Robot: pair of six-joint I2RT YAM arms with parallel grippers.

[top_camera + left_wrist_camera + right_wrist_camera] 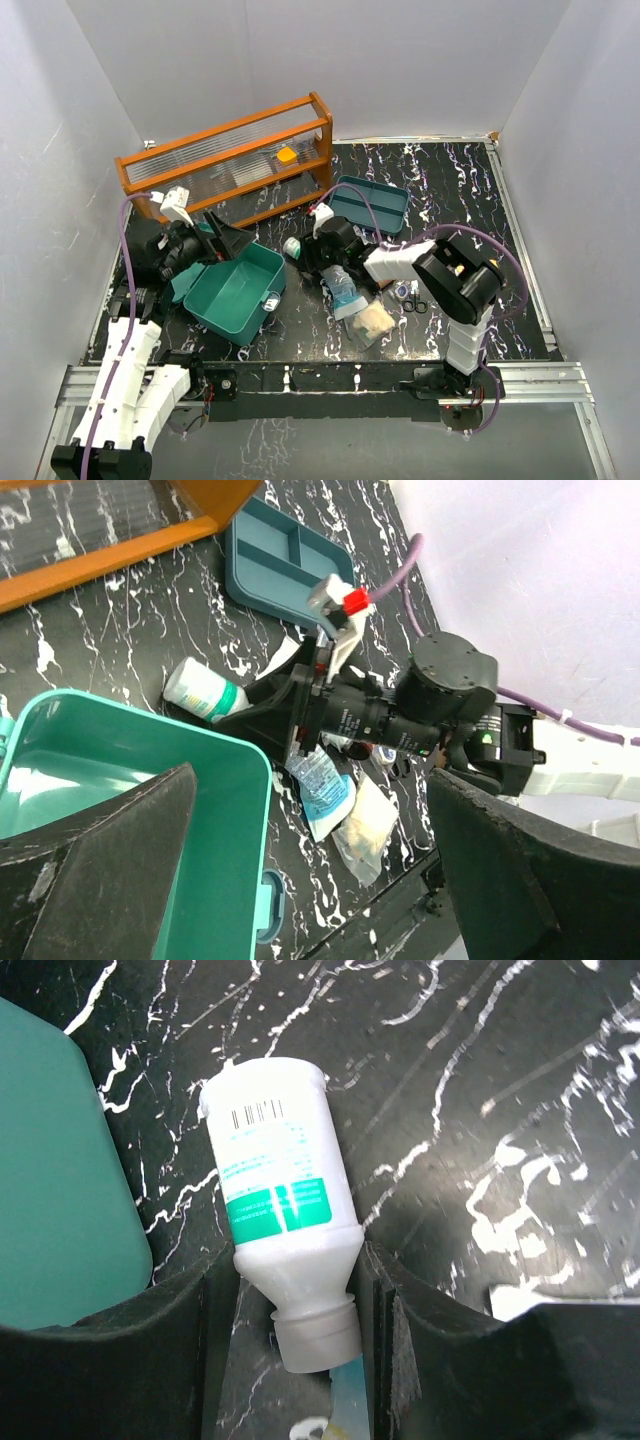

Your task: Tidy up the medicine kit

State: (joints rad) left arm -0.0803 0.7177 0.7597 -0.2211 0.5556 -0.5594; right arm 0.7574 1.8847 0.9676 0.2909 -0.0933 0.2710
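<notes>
Pinching white bottle [280, 1220], right fingers [130, 1360].

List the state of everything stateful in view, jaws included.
Teal-green plastic medicine box: lid open, nothing visible inside.
Teal three-compartment tray insert: out of the box, empty.
White plastic bottle with green label: on its side, cap on.
Right gripper: jaws closed against the bottle's shoulder.
Left gripper: jaws wide open above the box.
Orange-brown wooden rack: upright.
</notes>
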